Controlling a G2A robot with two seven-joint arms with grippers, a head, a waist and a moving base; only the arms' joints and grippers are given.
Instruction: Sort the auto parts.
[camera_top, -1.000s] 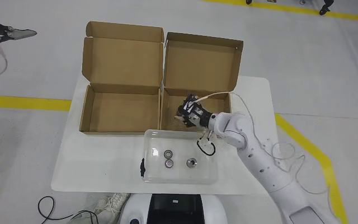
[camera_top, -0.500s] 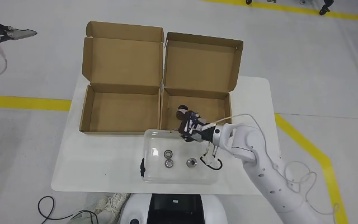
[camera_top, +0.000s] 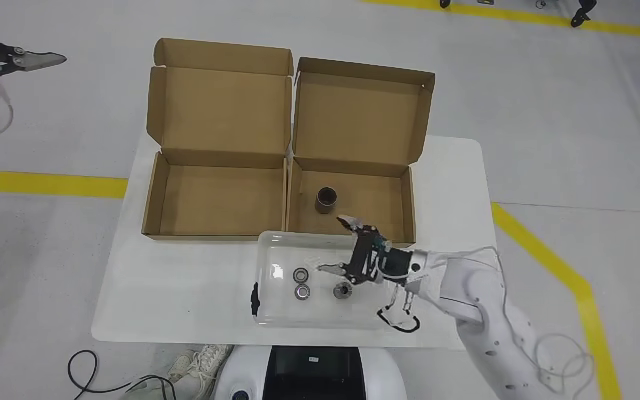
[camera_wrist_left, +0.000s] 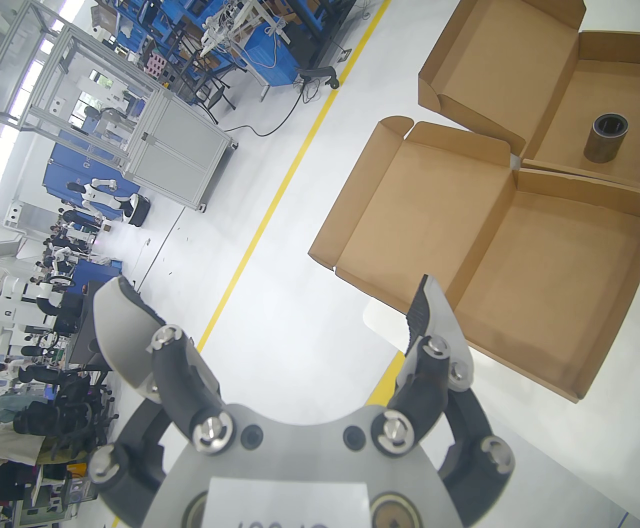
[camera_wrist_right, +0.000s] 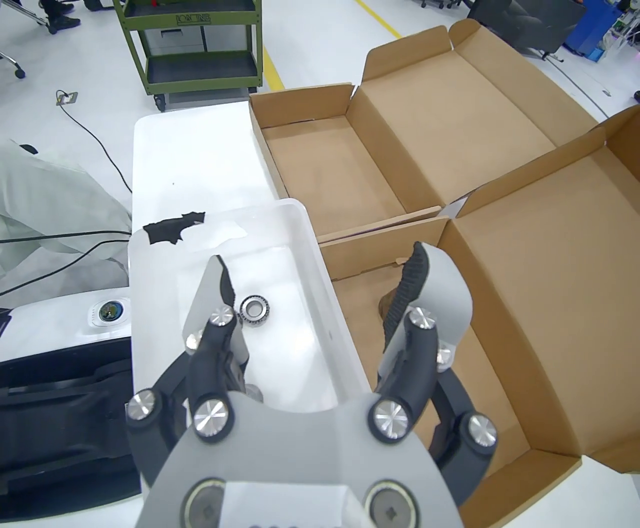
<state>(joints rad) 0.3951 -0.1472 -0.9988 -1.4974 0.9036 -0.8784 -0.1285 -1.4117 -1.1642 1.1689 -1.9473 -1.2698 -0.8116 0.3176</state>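
White table (camera_top: 450, 170) at frame centre carried a left box (camera_top: 215, 200), a right box (camera_top: 385, 195) and, below them, a clear bin (camera_top: 290, 236). The right gripper (camera_top: 338, 244) hung spread and empty over the bin's right half; the left gripper (camera_wrist_left: 270, 290) gaped too. A dark sleeve (camera_top: 325, 200) stood in the right box, and three small metal parts (camera_top: 301, 273) lay in the bin.

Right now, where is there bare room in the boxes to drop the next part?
The left box is bare. The right box holds one dark cylinder near the left box's side; its remaining floor is free. The tray is crowded: three small parts, right gripper open above.
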